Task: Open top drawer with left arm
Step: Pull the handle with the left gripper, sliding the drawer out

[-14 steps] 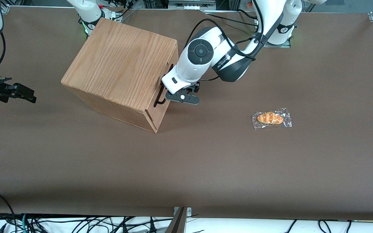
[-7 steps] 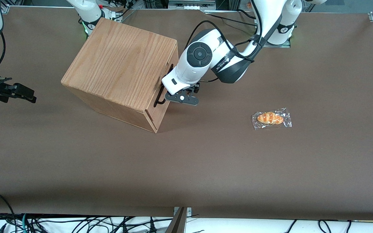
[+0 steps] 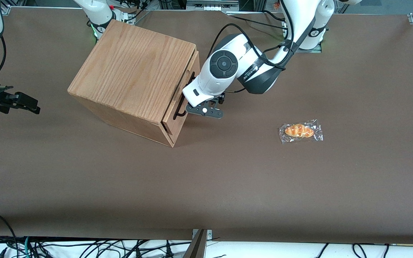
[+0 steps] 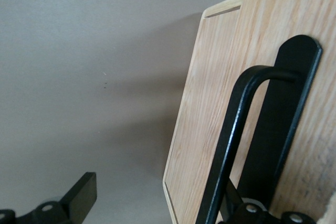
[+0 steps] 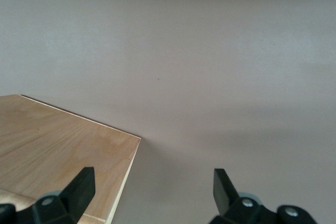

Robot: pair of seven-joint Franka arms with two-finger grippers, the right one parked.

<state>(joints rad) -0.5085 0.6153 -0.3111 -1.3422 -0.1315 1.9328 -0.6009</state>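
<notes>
The oak-grain wooden box (image 3: 134, 68) stands on the brown table. Its top drawer (image 3: 172, 120) is pulled out a small way, leaving a narrow gap at the box's front edge. The thin black bar handle (image 3: 179, 111) runs across the drawer front. The left arm (image 3: 222, 66) reaches down in front of the drawer, and its gripper (image 3: 189, 104) is at the handle. In the left wrist view the drawer front (image 4: 210, 103) and handle (image 4: 236, 119) are close up. The gripper (image 4: 157, 205) is open: one finger (image 4: 81, 195) is clear of the drawer, the other sits between the bar and the drawer front.
A wrapped bread roll (image 3: 300, 131) lies on the table toward the working arm's end, nearer the front camera than the arm's base (image 3: 312, 34). The right wrist view shows a corner of the box top (image 5: 63, 150) and bare table.
The top drawer has slid a little way out of the box. The left gripper and wrist have moved with the handle, away from the box.
</notes>
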